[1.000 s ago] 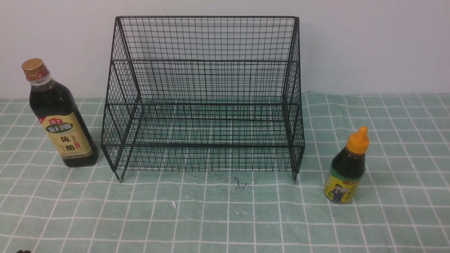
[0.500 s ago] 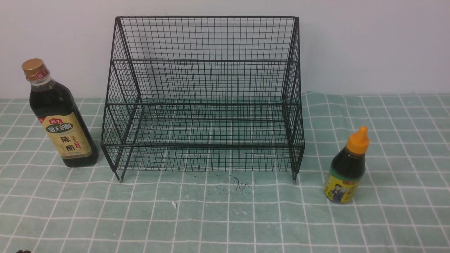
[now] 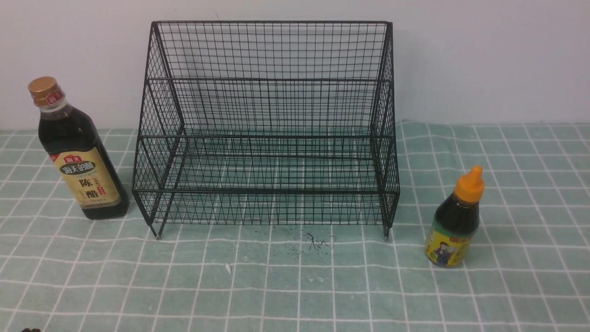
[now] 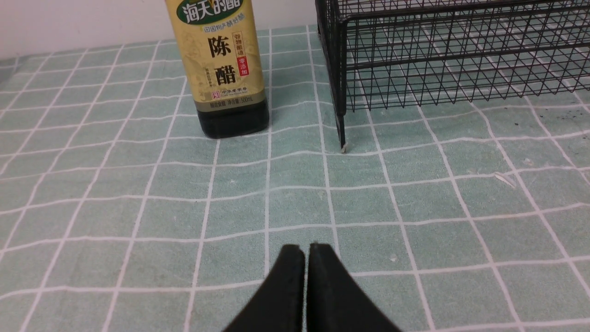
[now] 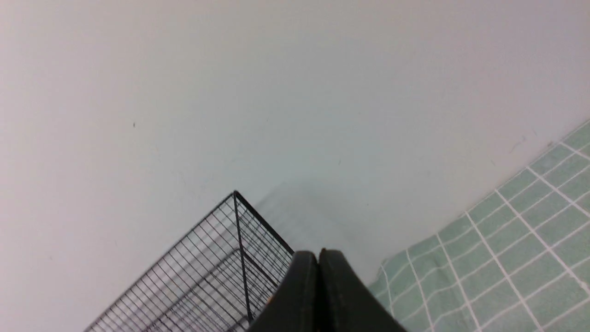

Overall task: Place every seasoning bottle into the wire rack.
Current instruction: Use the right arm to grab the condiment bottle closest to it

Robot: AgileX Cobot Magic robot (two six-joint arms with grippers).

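Left gripper (image 4: 306, 249) and right gripper (image 5: 319, 253) hang closed tight and empty. The tall bottle (image 3: 80, 152) and short bottle (image 3: 454, 221) stand upright flanking the wire rack (image 3: 389, 138), neither yet inside, seemingly one per arm.

A wire rack (image 3: 267, 129) stands mid-table (image 3: 295, 295), its back towards the far wall (image 3: 484, 60). A tall bottle (image 3: 80, 157) stands upright just left of the rack's left front leg, not touching it. A short bottle (image 3: 454, 226) stands upright to the rack's right, slightly nearer than its front and apart from it. Both bottles are outside the rack.
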